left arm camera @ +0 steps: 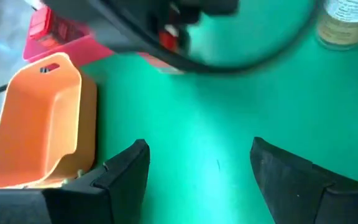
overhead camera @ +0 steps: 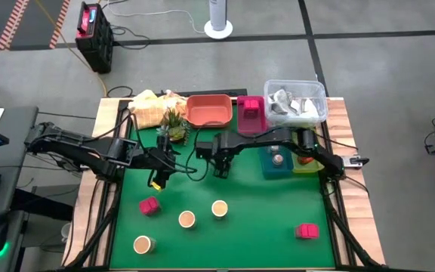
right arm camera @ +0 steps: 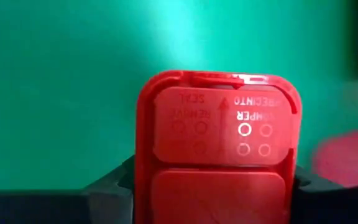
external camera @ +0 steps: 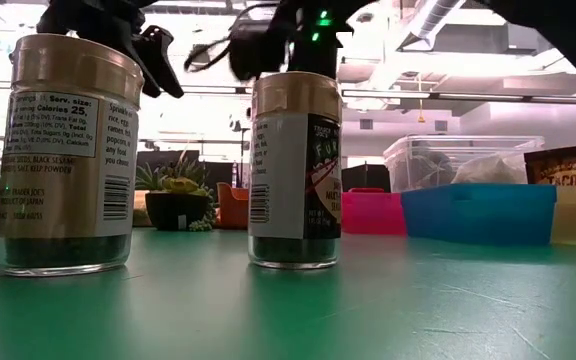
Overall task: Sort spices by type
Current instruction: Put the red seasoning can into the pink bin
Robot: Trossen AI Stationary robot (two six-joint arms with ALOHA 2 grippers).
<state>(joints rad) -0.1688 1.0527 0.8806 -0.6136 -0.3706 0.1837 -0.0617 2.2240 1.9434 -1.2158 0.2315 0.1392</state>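
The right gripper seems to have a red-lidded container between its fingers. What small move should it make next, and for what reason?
Probably carry the red-lidded container to the pink bin and let go. In the right wrist view the red lid fills the space between the right gripper's dark fingers, so it looks already grasped. The left gripper is open over bare green mat, so it does not seem to block the move.

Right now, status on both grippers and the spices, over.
Right gripper clamped on a red-capped spice container above the mat. Left gripper open, empty, near the orange tray. Three tan-lidded jars still unsorted; nothing blocking.
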